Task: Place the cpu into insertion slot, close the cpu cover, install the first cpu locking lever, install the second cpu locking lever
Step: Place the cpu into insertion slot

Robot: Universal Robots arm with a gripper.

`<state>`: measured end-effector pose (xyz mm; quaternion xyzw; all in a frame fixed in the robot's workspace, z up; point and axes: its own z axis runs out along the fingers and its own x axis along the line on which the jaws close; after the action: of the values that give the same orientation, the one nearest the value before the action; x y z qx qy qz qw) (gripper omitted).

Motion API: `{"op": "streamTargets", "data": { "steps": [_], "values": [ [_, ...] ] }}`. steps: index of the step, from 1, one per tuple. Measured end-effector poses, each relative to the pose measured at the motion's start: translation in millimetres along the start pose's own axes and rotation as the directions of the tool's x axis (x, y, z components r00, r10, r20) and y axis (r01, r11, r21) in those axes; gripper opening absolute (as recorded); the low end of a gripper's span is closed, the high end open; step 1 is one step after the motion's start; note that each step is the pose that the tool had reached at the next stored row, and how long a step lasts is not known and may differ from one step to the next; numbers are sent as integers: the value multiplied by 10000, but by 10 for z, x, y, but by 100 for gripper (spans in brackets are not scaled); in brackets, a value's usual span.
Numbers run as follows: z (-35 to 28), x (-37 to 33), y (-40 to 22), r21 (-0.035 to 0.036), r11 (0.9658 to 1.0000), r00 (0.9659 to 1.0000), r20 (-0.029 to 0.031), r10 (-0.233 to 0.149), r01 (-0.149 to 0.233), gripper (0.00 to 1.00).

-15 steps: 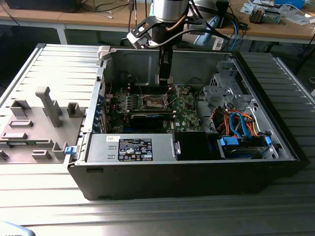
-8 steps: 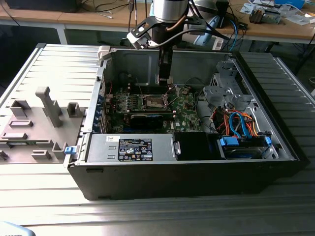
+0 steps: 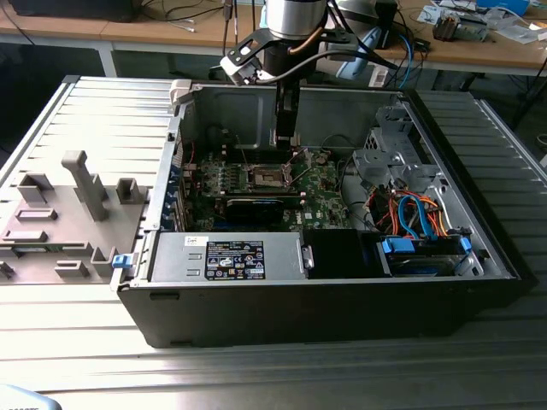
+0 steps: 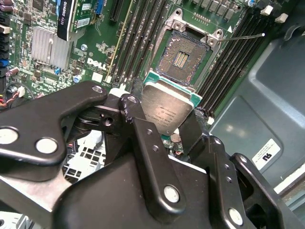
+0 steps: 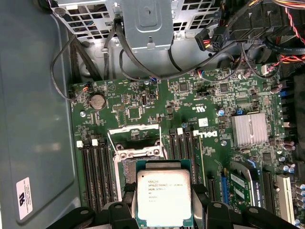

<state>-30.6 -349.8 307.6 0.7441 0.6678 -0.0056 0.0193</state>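
My gripper (image 4: pixel 167 125) is shut on the cpu (image 4: pixel 167 107), a flat square chip with a silvery top and a green edge. The chip is pinched from two sides between black fingers (image 5: pixel 121 211). In both wrist views the cpu (image 5: pixel 163 196) hangs a little above the green motherboard, just short of the insertion slot (image 4: pixel 183 57). The slot's dark contact field lies bare inside its silver rim. The cpu cover (image 5: pixel 134 132) stands open as a silver frame at the slot's far edge. A thin wire lever (image 4: pixel 245 37) sticks out beside the slot. In the exterior view the gripper (image 3: pixel 286 141) reaches down into the case over the slot (image 3: pixel 267 177).
The open black computer case (image 3: pixel 325 299) lies on a ribbed metal table. Black memory slots (image 4: pixel 143 33) flank the socket, with a finned heatsink (image 5: pixel 249 130) nearby. A drive cage with orange and blue cables (image 3: pixel 410 213) fills the exterior view's right. A grey fixture (image 3: pixel 77 196) sits left of the case.
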Motion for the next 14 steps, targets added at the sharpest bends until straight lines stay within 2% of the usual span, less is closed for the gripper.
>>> {"op": "streamTargets", "data": {
  "steps": [14],
  "values": [
    [7, 0, 0, 4, 9999, 9999, 3, 116, -116, 55]
  ]
}}
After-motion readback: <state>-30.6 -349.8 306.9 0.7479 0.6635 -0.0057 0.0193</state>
